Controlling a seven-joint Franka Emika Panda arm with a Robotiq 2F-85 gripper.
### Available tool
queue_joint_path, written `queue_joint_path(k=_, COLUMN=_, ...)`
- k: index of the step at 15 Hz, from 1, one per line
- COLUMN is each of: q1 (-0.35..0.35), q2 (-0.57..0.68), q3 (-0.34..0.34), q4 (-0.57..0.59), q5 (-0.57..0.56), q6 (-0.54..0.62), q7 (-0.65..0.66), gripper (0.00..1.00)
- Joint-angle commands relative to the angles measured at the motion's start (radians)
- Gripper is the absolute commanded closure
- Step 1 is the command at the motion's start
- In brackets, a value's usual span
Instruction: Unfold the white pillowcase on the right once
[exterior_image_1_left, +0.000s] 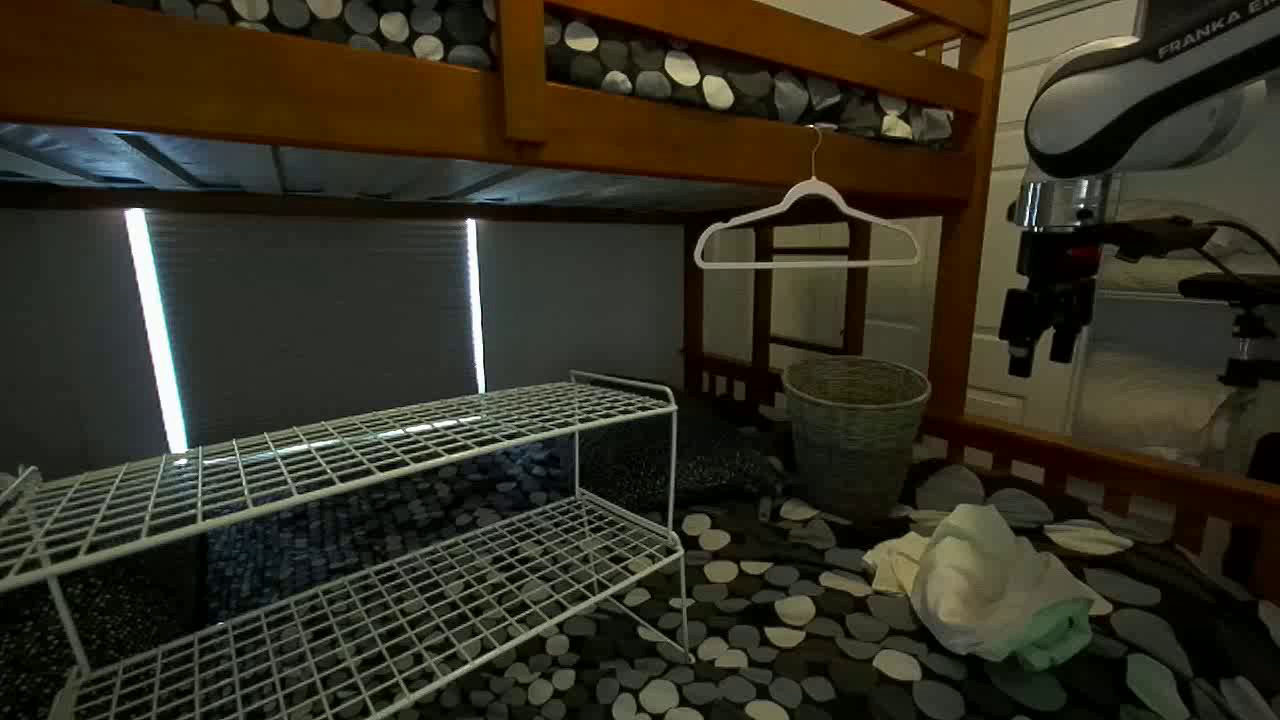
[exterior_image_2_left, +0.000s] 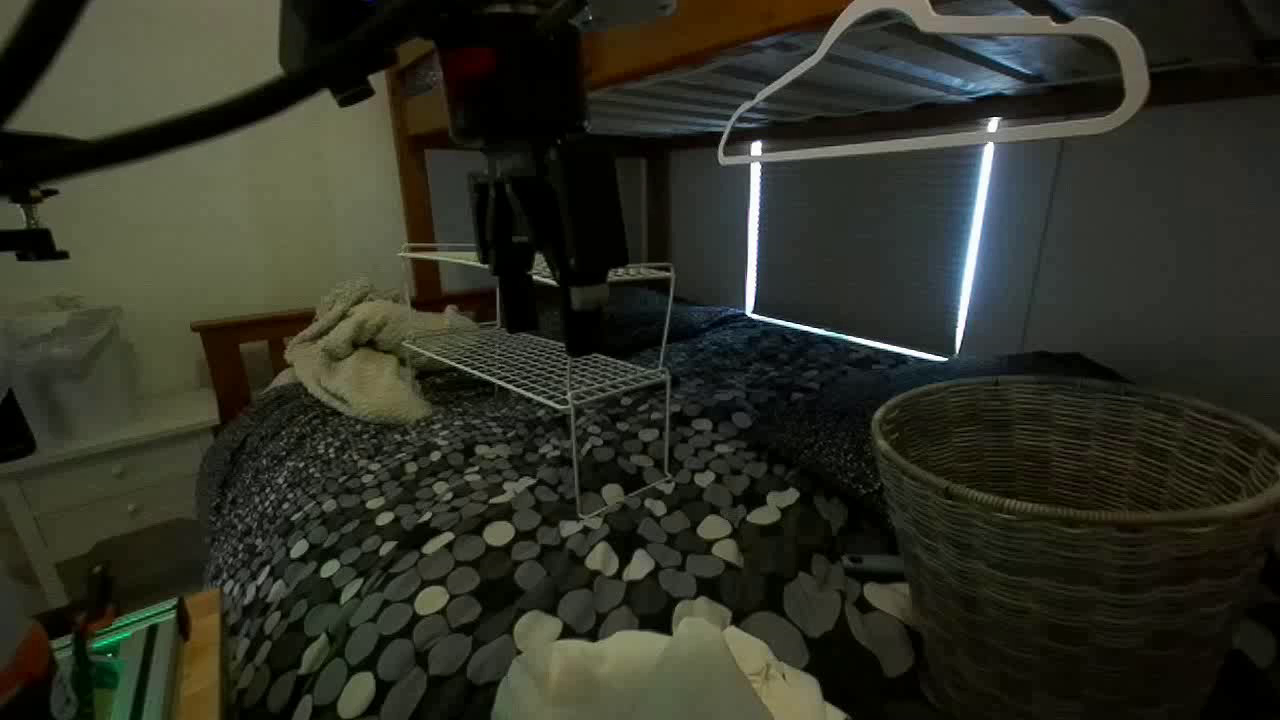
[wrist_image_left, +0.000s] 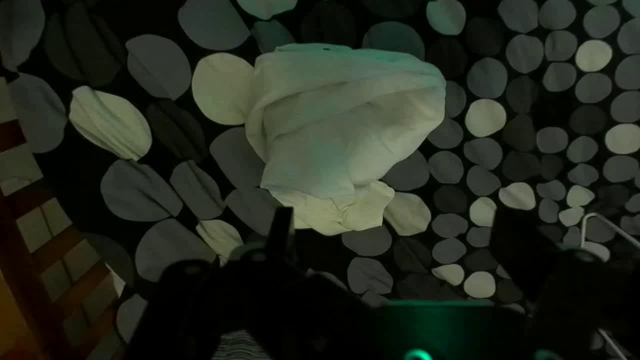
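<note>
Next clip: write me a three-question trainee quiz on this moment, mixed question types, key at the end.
1. True or false: the pincer is closed on the white pillowcase.
2. What hangs from the upper bunk's wooden rail? (a) wicker basket (b) white hanger (c) wire rack
3. Short answer: how does the pillowcase lie in the wrist view?

Key
1. False; it is open and apart from the pillowcase.
2. b
3. In a crumpled bundle on the dotted bedding, not spread flat.
</note>
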Motion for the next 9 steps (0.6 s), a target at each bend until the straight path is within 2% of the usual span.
queue_joint_path(k=1, q1=0.0, q2=0.001, q3=0.0, q4=0.002, q5=0.001, q6=-0.003, q7=0.0, gripper=0.0)
queue_joint_path(k=8, q1=0.0, q2=0.001, q3=0.0, q4=0.002, q5=0.001, q6=-0.003, q7=0.0, gripper=0.0)
queue_joint_path(k=9, q1=0.019, q2=-0.008, q3=0.006, q4=-0.015, q5=0.012, q6=0.013, q7=-0.018, gripper=0.0)
